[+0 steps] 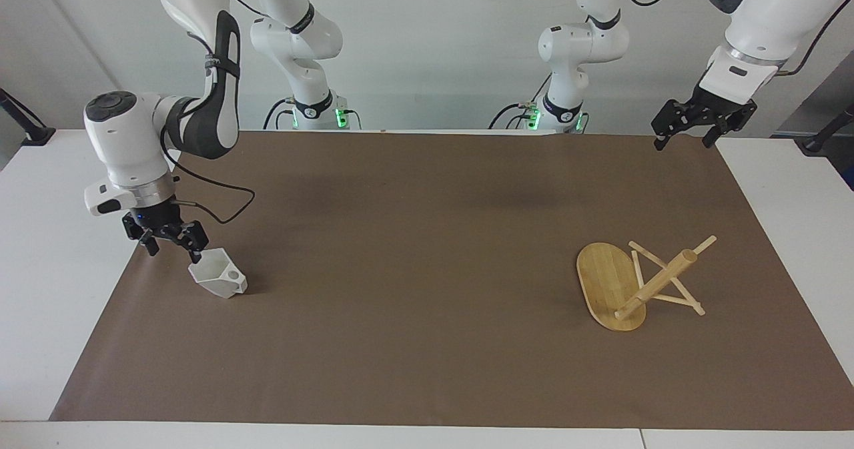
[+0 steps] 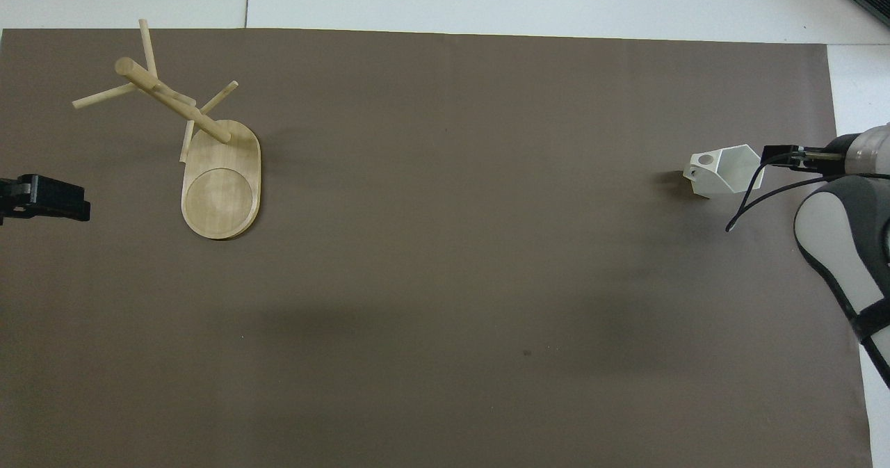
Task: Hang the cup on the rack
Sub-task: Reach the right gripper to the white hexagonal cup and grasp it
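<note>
White cup (image 1: pixel 218 276) below right gripper (image 1: pixel 169 241).

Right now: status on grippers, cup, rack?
Right gripper open, still well above the cup, no grasp. Left gripper open, waiting high over its table end. Rack standing upright on its base. Nothing between them.

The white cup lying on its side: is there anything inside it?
The cup looks empty: only bare white inner walls show through its mouth. The right gripper hovers well above it, and the narrow bottom is out of sight.
</note>
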### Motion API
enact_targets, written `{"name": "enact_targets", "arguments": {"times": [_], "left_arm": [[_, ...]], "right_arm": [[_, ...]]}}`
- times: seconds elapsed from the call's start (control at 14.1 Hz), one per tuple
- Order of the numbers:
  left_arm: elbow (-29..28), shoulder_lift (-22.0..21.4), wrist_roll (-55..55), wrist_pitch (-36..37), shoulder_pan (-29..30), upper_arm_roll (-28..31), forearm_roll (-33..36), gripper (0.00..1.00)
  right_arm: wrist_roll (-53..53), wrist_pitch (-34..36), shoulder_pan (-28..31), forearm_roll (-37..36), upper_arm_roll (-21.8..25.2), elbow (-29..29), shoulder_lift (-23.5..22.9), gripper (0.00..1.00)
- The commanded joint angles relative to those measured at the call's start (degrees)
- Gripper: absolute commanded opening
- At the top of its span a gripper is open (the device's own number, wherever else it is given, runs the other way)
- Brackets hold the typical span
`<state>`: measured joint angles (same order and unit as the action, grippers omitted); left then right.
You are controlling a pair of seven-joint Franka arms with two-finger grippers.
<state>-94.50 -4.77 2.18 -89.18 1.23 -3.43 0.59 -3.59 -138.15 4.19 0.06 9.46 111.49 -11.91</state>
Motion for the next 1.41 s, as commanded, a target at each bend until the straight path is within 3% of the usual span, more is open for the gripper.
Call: {"name": "enact_targets", "arguments": {"times": [0.0,0.99,1.2,1.34], "left_arm": [[-1.83,-1.64,-0.42,-0.3,0.88,-0.43,0.12,1.0],[-1.83,-1.64,-0.42,-0.38,0.88,-0.43,0.12,1.0],[-1.83,-1.64,-0.42,-0.38,0.88,-0.43,0.12,1.0],[-1.83,-1.64,-0.42,-0.38,0.88,-0.43,0.12,1.0]], "right_arm": [[-0.18,-1.68,0.47,0.65,-0.32,0.66,-1.09,1.0],[-0.27,-3.8,0.47,0.65,-0.32,2.24,-3.21,1.0],[-0.45,-3.44,0.47,0.65,-0.32,2.16,-3.21,0.78],[-0.62,-3.27,0.47,0.56,-0.4,2.07,-3.21,0.56]]}}
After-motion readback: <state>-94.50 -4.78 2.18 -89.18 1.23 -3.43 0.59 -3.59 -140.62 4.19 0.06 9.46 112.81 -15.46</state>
